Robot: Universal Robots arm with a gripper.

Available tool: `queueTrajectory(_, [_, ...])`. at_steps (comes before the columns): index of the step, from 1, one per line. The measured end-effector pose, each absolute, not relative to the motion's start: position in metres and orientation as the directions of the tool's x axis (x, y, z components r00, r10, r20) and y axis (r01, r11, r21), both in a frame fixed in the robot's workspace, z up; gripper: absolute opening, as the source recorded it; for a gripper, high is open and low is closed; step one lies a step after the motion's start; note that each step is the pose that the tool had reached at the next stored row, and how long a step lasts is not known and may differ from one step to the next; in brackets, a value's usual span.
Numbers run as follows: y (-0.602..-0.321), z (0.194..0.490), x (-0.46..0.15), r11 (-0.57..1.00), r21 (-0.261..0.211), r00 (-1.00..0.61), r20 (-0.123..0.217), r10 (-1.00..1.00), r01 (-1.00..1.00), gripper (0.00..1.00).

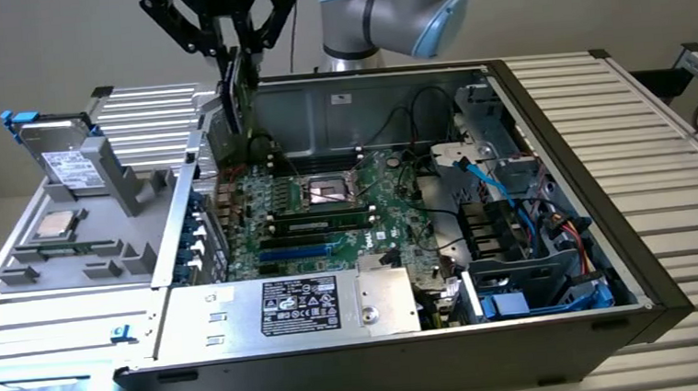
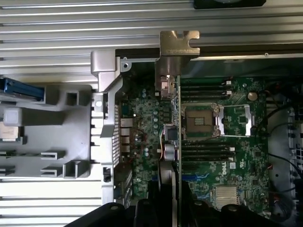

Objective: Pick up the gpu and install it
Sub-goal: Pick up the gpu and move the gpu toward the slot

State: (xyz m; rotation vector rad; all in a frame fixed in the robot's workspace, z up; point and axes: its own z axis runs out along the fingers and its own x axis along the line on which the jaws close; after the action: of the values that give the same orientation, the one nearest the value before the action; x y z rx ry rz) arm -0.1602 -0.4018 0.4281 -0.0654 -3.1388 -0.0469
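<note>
Fingers point(image 1: 198, 31): closed on the top edge of the gpu point(image 1: 232, 98), one on each face, with the jaws narrowed to the thickness of the card. The gripper point(image 1: 238, 51) hangs from the arm over the rear corner of the open computer case point(image 1: 568, 162), on the exterior view's left.

Position of the gpu: upright and edge-on, suspended below the gripper. Its lower edge stands at about the level of the case rim, and it cannot be determined whether it touches anything below.

In the wrist view the gpu point(image 2: 177, 142) runs as a thin line away from the gripper point(image 2: 173, 208), across the motherboard point(image 2: 222, 156) and just beside the CPU socket point(image 2: 201, 120). Its silver bracket point(image 2: 178, 42) lies at the case wall.

Inside the case, the motherboard point(image 1: 325, 206) lies flat, with the power supply point(image 1: 295, 305) at the near side. A grey tray point(image 1: 81, 223) rests beside the case on the exterior view's left
</note>
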Motion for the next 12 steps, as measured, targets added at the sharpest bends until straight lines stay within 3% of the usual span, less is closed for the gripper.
queueTrajectory(12, [-0.405, 0.414, -0.115, 0.999, 0.020, -0.999, 0.002, 0.042, 0.042, 0.29])
